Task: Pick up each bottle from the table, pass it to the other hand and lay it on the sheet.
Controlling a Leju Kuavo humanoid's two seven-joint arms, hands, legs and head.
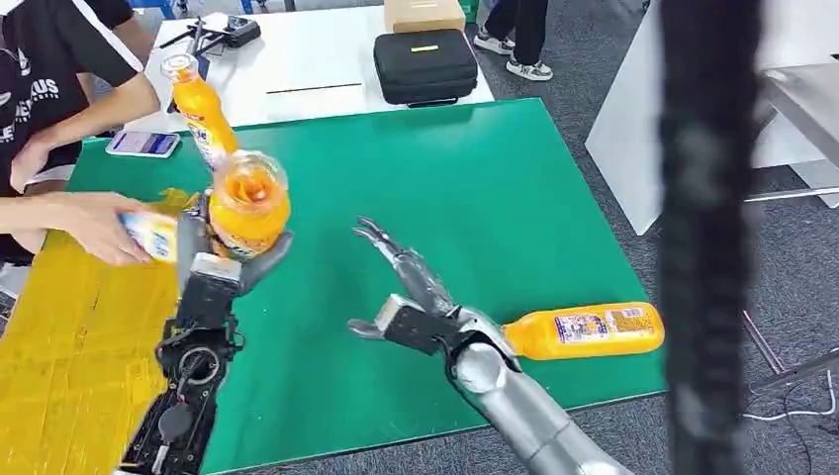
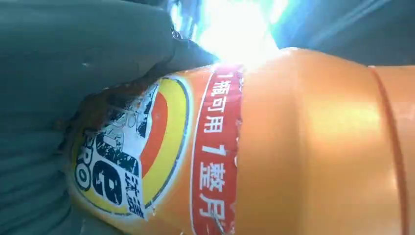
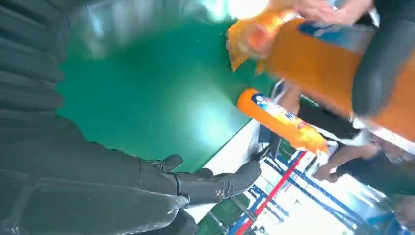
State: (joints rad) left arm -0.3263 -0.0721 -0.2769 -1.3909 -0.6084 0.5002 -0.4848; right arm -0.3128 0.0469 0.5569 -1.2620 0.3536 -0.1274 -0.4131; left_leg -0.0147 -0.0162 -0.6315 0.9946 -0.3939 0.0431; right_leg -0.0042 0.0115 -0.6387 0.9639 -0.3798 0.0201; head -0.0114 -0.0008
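My left hand point(image 1: 213, 262) grips an orange bottle point(image 1: 249, 203) point(image 2: 293, 147) over the edge of the yellow sheet point(image 1: 69, 336), its top turned toward me. A person's hand point(image 1: 94, 228) holds the labelled end of what seems to be another bottle. My right hand point(image 1: 406, 287) point(image 3: 210, 186) hovers open over the green mat point(image 1: 445, 178), fingers spread, holding nothing. A third orange bottle point(image 1: 589, 332) lies on the mat by my right forearm, near the front right corner. A fourth bottle point(image 1: 203, 109) point(image 3: 281, 120) stands upright at the mat's back left.
A person sits at the left edge with a phone point(image 1: 143, 143) on the mat before them. Behind the mat, a white table point(image 1: 317, 59) carries a black case point(image 1: 425, 64) and a cardboard box point(image 1: 423, 12). A dark upright pole point(image 1: 707, 237) crosses the right foreground.
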